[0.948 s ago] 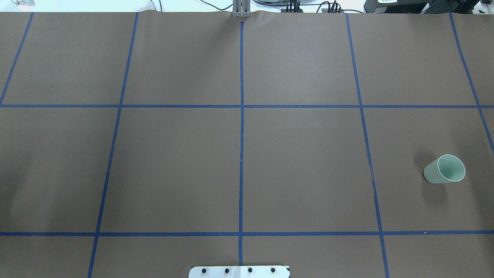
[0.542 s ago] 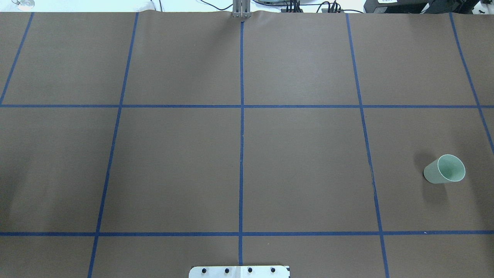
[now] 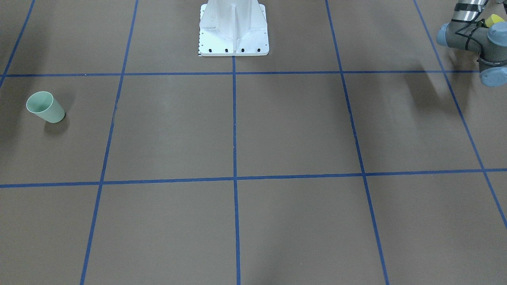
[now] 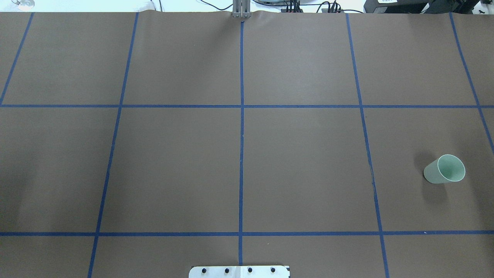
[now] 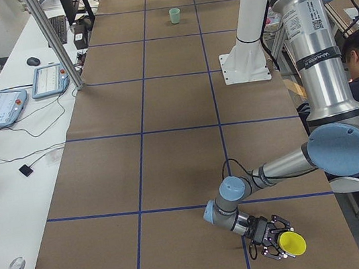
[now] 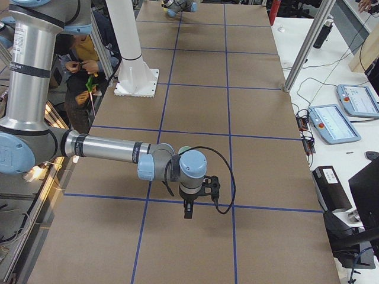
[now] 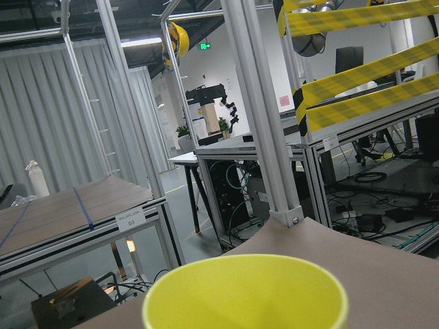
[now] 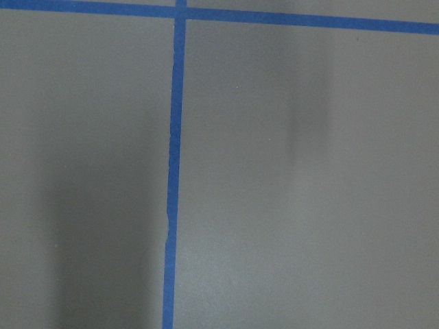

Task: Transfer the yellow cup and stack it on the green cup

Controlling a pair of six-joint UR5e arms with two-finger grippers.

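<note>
The yellow cup (image 5: 292,244) is seen tilted at the left gripper (image 5: 273,238), at the surface's (image 4: 301,154) left end, and it is pinched. The right gripper (image 6: 187,212) is empty. The green cup (image 4: 444,169) is stood upright at the right end, well apart. The yellow cup could be dropped on the long carry, or the light green cup toppled by an off-centre lowering.

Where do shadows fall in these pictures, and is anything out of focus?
Overhead exterior: the green cup casts a soft shadow to its left. Exterior front-facing: a broad diffuse shadow on the table beside the left arm. Left wrist-mounted: the near yellow cup looks slightly soft. Right wrist-mounted: faint vertical shadow bands.
</note>
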